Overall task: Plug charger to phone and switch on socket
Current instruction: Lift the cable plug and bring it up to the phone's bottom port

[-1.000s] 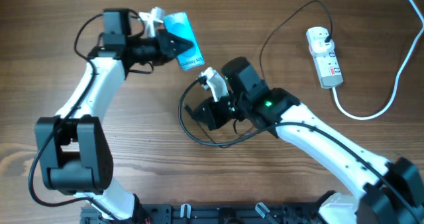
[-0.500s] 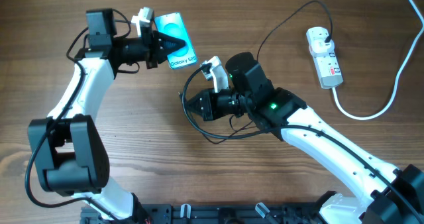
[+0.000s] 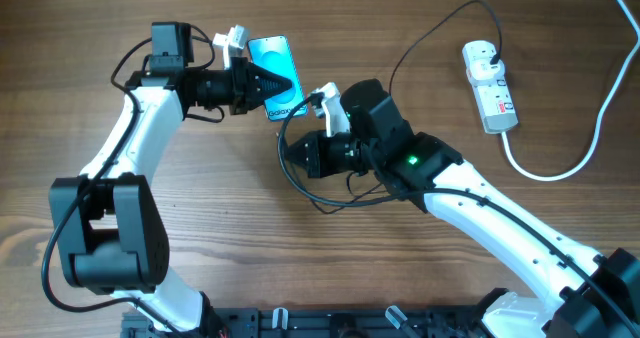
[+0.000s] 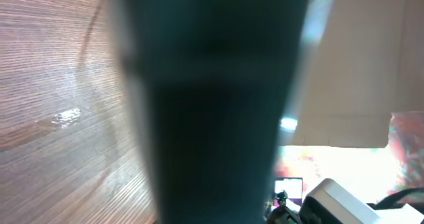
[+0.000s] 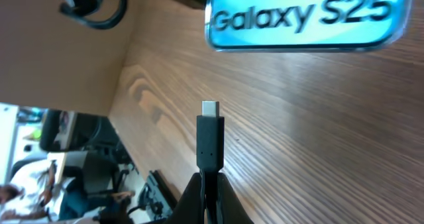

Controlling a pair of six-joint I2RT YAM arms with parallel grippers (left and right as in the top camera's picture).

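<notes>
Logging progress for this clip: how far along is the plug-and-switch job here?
Done: the left gripper holds the phone, and the right gripper grips the charger just behind its plug. In hand: the plug tip points at the phone's edge, a gap remaining. Left: inserting it, then switching on the socket.

Two white-and-black arms with dark fingers

The left arm (image 3: 130, 138) has glossy white tube links between bulky black joint housings. A thin black cable (image 3: 125, 56) loops off its boxy black wrist block, and a small white camera bracket (image 3: 232, 40) sits near the front. The right arm (image 3: 480, 213) is built alike, with a green indicator light (image 3: 407, 160) glowing on one black housing. The fingers (image 5: 192, 205) are black and taper to narrow tips.
</notes>
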